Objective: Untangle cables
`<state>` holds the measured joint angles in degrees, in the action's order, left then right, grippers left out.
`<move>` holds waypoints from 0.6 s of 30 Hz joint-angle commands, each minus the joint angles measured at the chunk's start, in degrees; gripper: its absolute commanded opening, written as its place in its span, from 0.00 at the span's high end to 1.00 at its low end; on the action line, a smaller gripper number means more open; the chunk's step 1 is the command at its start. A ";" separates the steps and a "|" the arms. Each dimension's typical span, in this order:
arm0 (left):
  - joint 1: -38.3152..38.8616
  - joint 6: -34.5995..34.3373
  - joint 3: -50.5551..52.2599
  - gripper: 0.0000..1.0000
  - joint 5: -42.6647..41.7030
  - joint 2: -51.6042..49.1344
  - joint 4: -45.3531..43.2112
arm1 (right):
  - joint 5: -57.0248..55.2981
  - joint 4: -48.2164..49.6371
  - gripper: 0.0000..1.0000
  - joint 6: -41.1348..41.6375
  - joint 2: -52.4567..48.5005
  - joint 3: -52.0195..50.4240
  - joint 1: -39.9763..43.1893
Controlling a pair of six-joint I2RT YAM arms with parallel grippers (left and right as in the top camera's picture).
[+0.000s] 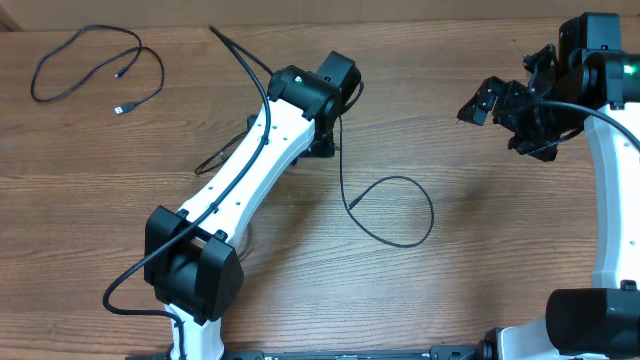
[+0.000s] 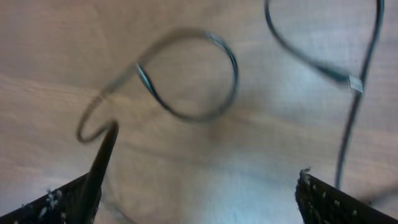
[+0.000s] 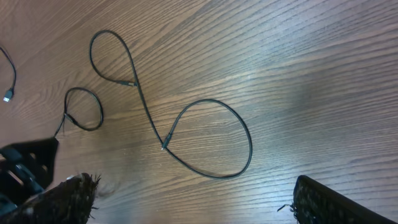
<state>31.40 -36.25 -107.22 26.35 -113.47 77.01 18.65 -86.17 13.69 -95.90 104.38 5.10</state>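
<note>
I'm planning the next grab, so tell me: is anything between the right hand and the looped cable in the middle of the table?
Nothing visible does. The right hand hangs open over bare table, and the looped cable lies flat and uncovered ahead of it. The left arm is off to one side of the loop.

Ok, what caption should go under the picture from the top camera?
Left arm and right arm reach over a wooden table strewn with thin black cables.
</note>
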 commanded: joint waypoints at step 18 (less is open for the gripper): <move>-4.52 -4.55 0.76 0.00 -9.53 -0.35 0.81 | 0.31 0.24 0.00 0.15 0.74 0.13 -0.20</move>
<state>29.28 -36.53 -107.20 21.65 -113.47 77.56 18.65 -86.17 13.69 -95.90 104.38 5.10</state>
